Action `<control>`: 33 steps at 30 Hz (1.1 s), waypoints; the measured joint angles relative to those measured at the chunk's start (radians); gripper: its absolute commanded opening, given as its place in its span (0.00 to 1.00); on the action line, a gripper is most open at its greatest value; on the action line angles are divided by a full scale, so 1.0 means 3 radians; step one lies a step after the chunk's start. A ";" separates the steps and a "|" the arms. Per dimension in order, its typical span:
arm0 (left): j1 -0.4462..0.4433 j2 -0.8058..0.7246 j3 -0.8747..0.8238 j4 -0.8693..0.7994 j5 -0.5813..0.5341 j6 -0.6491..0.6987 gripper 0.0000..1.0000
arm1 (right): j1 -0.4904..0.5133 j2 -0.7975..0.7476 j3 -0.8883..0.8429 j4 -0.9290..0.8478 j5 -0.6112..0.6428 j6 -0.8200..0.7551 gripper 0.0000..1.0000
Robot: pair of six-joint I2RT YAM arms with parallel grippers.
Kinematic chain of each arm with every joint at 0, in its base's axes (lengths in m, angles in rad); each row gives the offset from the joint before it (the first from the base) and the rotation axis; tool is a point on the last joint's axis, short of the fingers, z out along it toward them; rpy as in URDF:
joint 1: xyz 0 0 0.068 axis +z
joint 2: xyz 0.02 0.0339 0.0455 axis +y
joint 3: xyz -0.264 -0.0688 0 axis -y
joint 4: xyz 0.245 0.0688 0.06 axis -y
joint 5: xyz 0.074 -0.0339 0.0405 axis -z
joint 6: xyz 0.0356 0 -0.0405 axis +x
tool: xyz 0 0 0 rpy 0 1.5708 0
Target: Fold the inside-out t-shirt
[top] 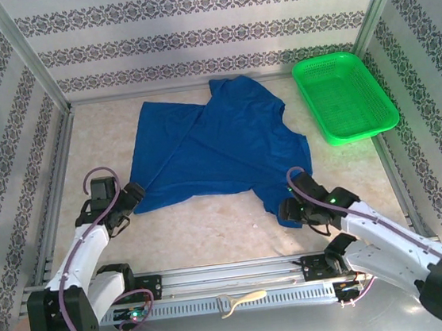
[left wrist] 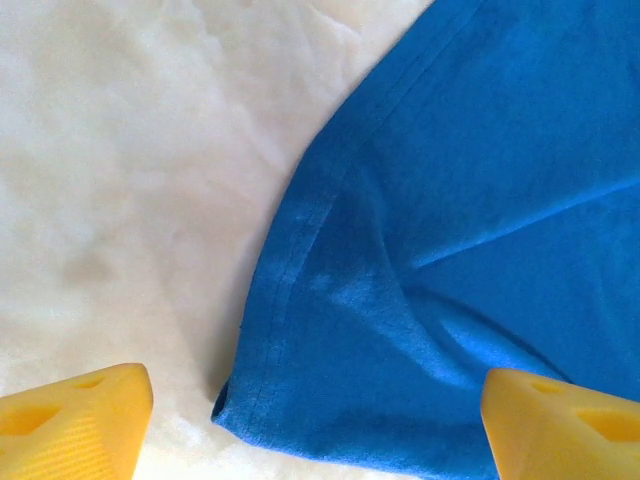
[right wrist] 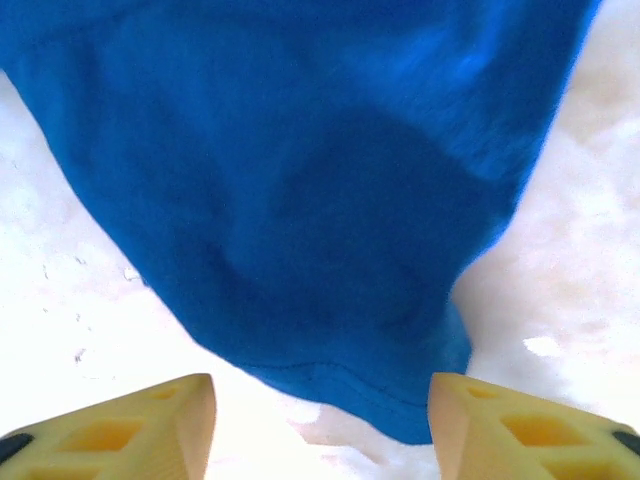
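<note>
Fingers [left wrist: 70,425] of left gripper [left wrist: 317,400] spread wide over t-shirt [left wrist: 450,200] corner | right gripper [right wrist: 320,395] likewise parted (hem between, not pinched) | t-shirt spread out, centre of top view

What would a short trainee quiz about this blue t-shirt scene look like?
1. Fill in: the green basket sits at the far ____ corner of the table.
2. The left pincer is open over which part of the t-shirt? A) collar B) hemmed corner C) tag
3. True or false: the t-shirt lies inside the green basket.

Key: 1 right; 2 B; 3 false.
</note>
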 measured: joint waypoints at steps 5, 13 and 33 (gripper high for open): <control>0.0000 0.0206 0.0142 -0.0009 -0.0010 0.0079 0.85 | 0.0197 0.0173 -0.0113 0.0197 0.0098 0.0198 0.72; 0.0006 0.0952 0.0467 0.0053 -0.0015 0.0354 0.71 | 0.0195 0.0201 -0.0370 0.0518 0.0239 0.0538 0.68; 0.0061 0.1300 0.0614 0.0300 0.0121 0.0539 0.00 | -0.0380 0.0200 -0.0387 0.0978 0.0177 0.0493 0.00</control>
